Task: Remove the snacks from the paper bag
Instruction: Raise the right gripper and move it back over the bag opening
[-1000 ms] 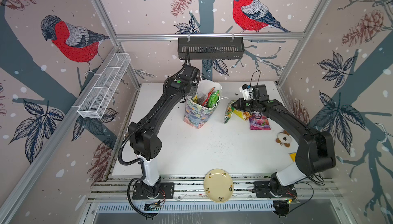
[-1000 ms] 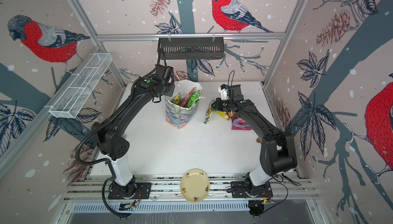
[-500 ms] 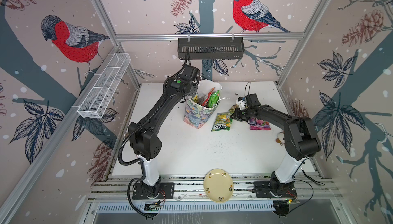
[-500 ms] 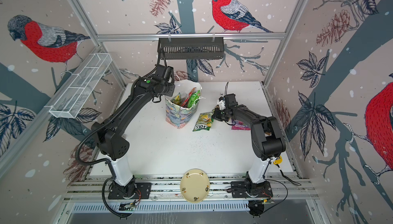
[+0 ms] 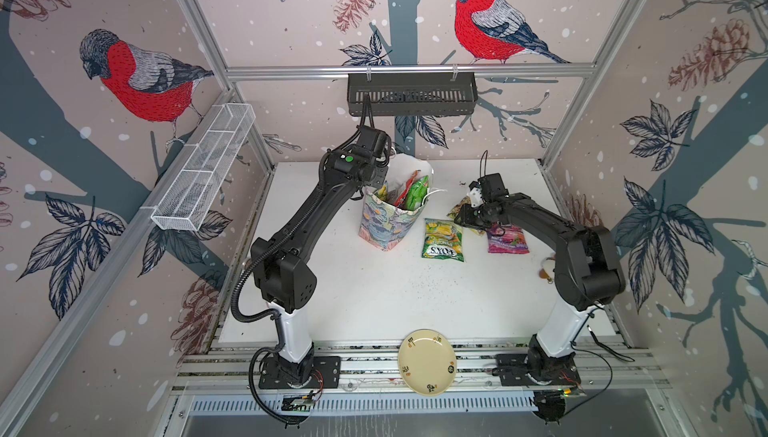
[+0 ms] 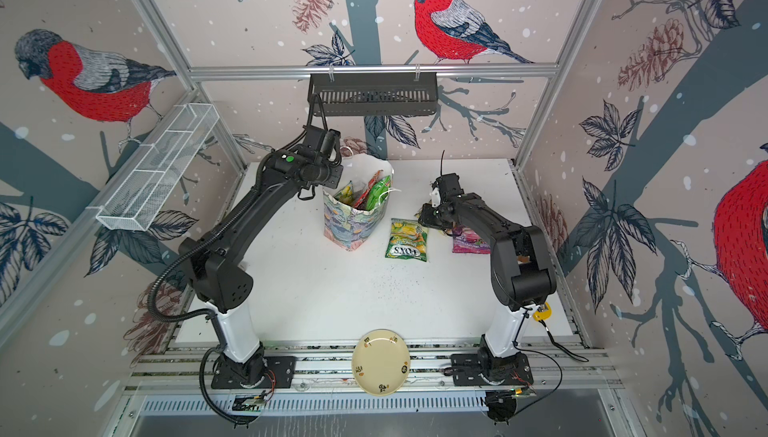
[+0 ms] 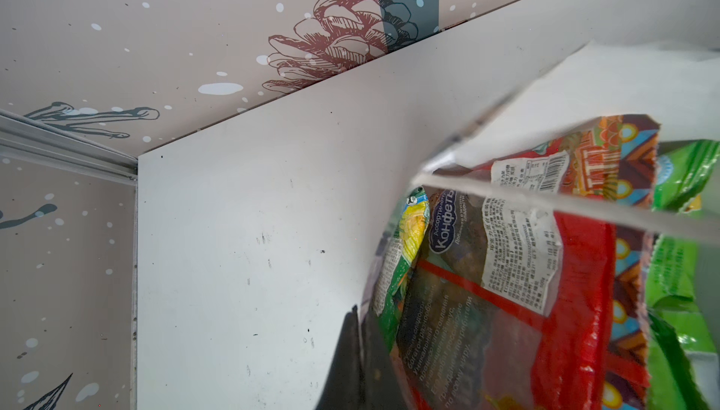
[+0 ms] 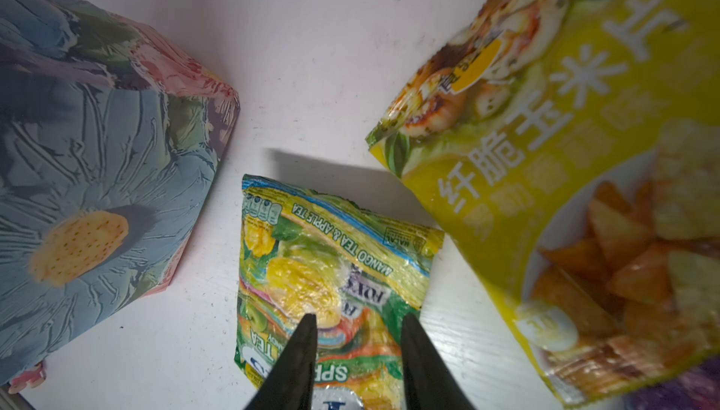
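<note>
Mostly hidden behind the right arm: plush toy. Cut off at the frame edge: yellow packet, paper bag.

Probably a robotics lab cell: aluminium frame, bullfinch-printed wall panels, robot arms bolted to rails at the white table's front edge.

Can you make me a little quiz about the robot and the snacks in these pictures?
1. True or false: the FOX'S packet lies on the table, outside the bag.
2. Which one is inside the bag? A red packet. B purple packet. C yellow packet.
3. Fill in: the right gripper has its jaws ___.
Key: 1 true. 2 A. 3 open.
</note>
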You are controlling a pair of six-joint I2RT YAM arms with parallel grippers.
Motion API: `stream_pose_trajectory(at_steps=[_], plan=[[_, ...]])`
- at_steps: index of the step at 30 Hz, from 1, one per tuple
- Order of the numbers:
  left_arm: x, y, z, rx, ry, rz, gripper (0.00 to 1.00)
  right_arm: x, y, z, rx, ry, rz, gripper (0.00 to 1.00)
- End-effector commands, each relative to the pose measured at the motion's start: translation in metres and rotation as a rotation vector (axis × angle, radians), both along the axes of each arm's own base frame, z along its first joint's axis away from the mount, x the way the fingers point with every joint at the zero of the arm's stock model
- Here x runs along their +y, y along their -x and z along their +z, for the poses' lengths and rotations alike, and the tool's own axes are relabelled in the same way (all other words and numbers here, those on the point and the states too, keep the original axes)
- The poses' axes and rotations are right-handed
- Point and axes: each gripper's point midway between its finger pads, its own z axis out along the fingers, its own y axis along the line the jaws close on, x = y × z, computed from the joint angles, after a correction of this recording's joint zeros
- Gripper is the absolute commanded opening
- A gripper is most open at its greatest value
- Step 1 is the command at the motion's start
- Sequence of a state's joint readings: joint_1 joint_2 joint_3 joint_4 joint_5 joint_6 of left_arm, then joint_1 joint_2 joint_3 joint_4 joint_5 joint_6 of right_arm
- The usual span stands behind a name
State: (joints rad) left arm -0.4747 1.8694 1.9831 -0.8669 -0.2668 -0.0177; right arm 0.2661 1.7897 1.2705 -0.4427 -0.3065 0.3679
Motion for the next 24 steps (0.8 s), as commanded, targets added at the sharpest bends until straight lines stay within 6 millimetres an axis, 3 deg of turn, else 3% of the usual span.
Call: stream_pose_trajectory(at_steps=[1,6,10,13,17,24], plan=[[-0.021,-0.01,0.022,-0.084,0.085,-0.053,0.0,-0.011,-0.008,0.03,-0.06,0.052,-0.031,0.41],[-0.029,-0.01,0.022,-0.084,0.087,-0.066,0.0,-0.009,-0.03,0.132,-0.282,-0.003,-0.076,0.41],[-0.037,-0.008,0.023,-0.089,0.066,-0.077,0.0,0.026,-0.028,0.222,-0.466,-0.093,-0.013,0.41],[-0.043,-0.006,0.022,-0.088,0.069,-0.085,0.0,0.063,-0.015,0.258,-0.52,-0.172,0.062,0.41],[-0.05,-0.004,0.022,-0.09,0.075,-0.096,0.0,0.103,0.006,0.259,-0.466,-0.261,0.156,0.39],[-0.056,-0.003,0.02,-0.091,0.077,-0.102,0.0,0.13,0.037,0.203,-0.29,-0.234,0.228,0.36]])
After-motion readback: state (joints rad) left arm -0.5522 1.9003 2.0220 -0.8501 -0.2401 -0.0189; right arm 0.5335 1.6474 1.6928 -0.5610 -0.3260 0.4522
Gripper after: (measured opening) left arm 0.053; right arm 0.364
